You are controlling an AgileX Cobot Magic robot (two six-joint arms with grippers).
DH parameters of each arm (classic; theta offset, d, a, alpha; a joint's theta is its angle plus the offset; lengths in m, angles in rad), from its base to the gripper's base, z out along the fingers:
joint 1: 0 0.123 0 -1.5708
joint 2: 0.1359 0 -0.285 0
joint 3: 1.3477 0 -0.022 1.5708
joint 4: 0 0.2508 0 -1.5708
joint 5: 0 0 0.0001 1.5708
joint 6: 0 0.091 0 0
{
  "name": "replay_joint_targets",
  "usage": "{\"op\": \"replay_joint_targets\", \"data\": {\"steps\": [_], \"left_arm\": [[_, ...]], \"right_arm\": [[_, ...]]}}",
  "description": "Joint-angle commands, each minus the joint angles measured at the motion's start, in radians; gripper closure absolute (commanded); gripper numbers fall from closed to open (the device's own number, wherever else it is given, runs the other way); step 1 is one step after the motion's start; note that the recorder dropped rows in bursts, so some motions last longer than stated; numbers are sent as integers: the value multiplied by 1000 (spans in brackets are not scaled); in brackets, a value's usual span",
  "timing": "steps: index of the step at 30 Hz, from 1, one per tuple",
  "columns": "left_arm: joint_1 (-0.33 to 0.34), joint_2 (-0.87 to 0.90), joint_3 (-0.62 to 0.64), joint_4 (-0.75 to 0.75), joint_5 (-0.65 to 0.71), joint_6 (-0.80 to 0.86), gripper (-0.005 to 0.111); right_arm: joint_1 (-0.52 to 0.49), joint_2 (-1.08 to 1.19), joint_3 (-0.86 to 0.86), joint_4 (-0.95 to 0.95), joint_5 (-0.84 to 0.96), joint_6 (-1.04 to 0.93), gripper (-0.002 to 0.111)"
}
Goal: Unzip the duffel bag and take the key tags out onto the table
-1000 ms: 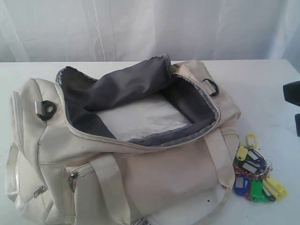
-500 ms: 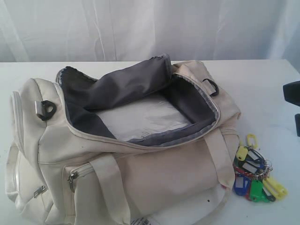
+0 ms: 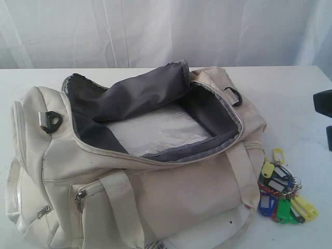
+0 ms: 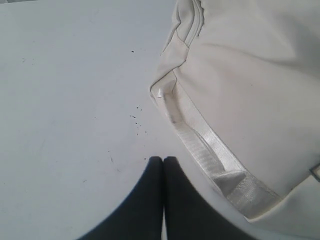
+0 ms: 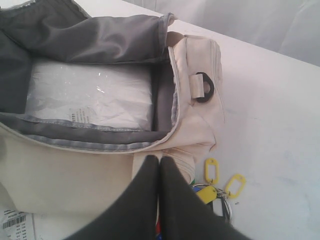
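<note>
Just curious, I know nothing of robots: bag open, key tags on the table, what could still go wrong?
The key tags lie right beside the bag, near the shut right claw; a careless move might knock or drag them. The shut left claw sits near the bag's webbing strap and might snag it, tugging the bag.

The cream duffel bag (image 3: 171,192) lies on its side on the white table (image 3: 290,93), its main zip wide open and the top flap folded back so the grey lining shows. The key tags (image 3: 282,192), a bunch of yellow, blue, green and red plastic tags on metal rings, lie on the table just beside the bag's right end in the exterior view.
</note>
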Motion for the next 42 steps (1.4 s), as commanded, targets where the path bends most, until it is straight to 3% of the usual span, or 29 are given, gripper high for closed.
{"op": "replay_joint_targets", "data": {"steps": [1, 5, 42], "left_arm": [[2, -3, 7, -11, -4, 91, 107], [2, -3, 7, -11, -4, 150, 107], [2, -3, 7, -69, -4, 146, 107]], "right_arm": [[-1, -6, 0, 1, -3, -2, 108], [-1, -6, 0, 1, -3, -2, 108], [-1, -6, 0, 1, -3, -2, 108]]}}
